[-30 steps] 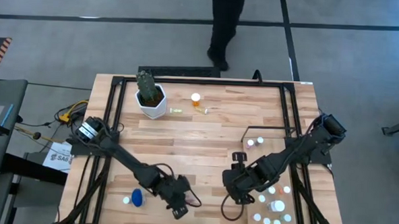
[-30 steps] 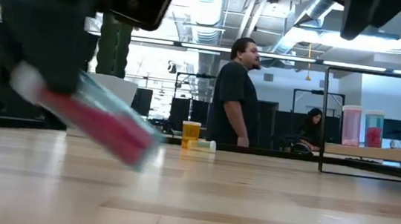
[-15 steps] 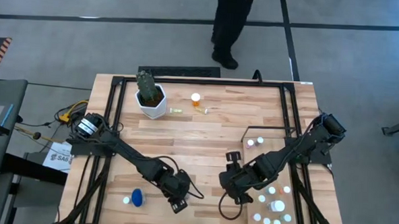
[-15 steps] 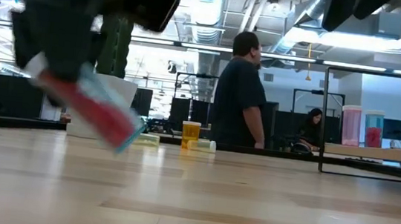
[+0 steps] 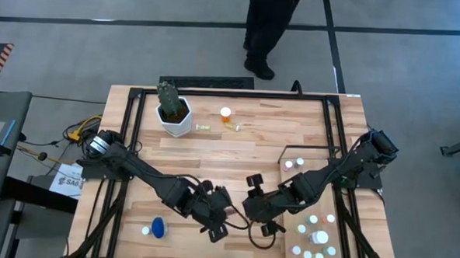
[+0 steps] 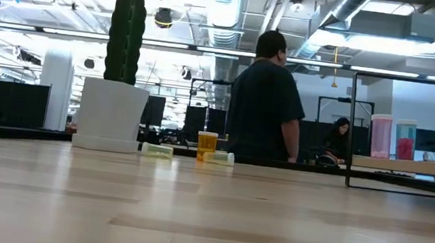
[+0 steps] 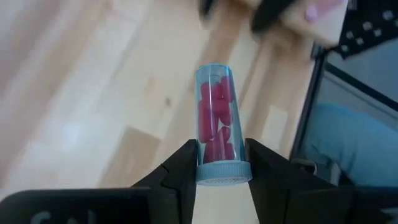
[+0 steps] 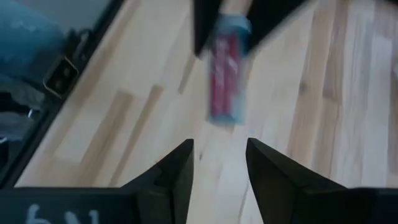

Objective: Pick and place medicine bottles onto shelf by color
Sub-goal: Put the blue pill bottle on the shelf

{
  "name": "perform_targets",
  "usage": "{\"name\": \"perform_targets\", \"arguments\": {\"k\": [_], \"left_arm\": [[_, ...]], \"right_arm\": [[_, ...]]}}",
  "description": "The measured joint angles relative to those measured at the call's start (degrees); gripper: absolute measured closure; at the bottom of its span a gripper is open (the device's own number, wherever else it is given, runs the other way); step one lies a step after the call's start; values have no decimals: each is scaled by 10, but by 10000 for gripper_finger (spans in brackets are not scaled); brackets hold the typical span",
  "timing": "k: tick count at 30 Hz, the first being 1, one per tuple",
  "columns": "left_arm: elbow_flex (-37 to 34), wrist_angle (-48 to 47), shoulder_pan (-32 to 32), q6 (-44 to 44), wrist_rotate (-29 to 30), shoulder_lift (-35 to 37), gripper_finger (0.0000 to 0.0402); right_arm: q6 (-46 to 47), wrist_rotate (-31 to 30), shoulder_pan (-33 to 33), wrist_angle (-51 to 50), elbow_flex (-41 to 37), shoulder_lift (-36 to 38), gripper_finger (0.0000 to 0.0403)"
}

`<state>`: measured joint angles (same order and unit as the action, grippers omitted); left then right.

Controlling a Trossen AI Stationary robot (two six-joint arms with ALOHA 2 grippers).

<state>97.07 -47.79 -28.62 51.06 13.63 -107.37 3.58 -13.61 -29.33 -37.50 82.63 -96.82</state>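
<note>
My left gripper [image 7: 221, 163] is shut on a clear bluish vial of pink-red pills [image 7: 216, 118], above the table's near middle [image 5: 226, 213]. My right gripper [image 8: 219, 155] is open and empty, facing that vial [image 8: 226, 74] from the table's right side, a short way off [image 5: 250, 209]. The shelf [image 5: 332, 197], a pale plywood panel at the near right, carries several white-capped bottles [image 5: 313, 220]. An orange bottle [image 5: 226, 115] and two yellow-green vials [image 5: 203, 127] rest on the table at the far side. A blue bottle [image 5: 158, 228] stands at the near left. My left gripper pinches the vial between its two fingers at the end with the pale rim [image 7: 224, 174]. The vial's other end sticks out forward past the fingertips, in line with the fingers. It is lifted clear of the table.
A white pot with a cactus [image 5: 173, 111] stands at the far left. A dark metal frame [image 5: 324, 110] runs round the tabletop. A small white-capped piece [image 5: 145, 231] sits by the blue bottle. A person [image 5: 261, 29] stands beyond the far edge.
My left gripper has carried the vial up, out of the low view, and toward the table's right edge. My right gripper has gone toward the table's left edge, closing on the vial. The person beyond the table has shifted a little.
</note>
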Motion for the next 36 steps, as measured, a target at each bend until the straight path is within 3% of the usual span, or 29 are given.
{"name": "perform_targets", "arguments": {"k": [8,20,36], "left_arm": [[64,-64,-8,-10,62,0,299],[71,-53,-12,-20,84,0,299],[71,-38,-12,-41,98,-1,299]], "right_arm": [[-30,0,8,56,0,0,236],[-43,1,24,105,0,2,239],[-33,1,25,81,0,2,240]]}}
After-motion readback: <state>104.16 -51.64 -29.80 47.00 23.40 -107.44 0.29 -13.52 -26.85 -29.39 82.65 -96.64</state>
